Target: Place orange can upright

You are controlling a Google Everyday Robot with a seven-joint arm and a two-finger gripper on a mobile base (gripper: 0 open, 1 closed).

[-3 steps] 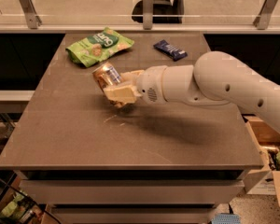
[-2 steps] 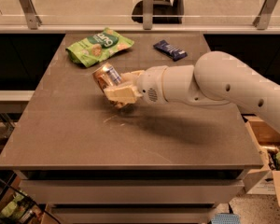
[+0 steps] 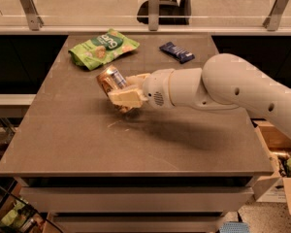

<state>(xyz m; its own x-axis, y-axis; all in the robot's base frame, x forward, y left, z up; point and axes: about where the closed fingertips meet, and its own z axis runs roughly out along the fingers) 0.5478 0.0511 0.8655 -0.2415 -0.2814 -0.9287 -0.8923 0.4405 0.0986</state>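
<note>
The orange can (image 3: 109, 81) is held tilted, its silver end pointing up and left, over the middle of the brown table (image 3: 77, 144). My gripper (image 3: 122, 91) reaches in from the right on the white arm (image 3: 223, 89) and is shut on the can, its pale fingers (image 3: 126, 99) clamped around the can's lower body. The can's bottom is hidden by the fingers, so I cannot tell whether it touches the table.
A green snack bag (image 3: 103, 47) lies at the table's back left. A dark blue bar wrapper (image 3: 177, 52) lies at the back right. A cardboard box (image 3: 276, 178) stands on the floor to the right. A glass railing runs behind the table.
</note>
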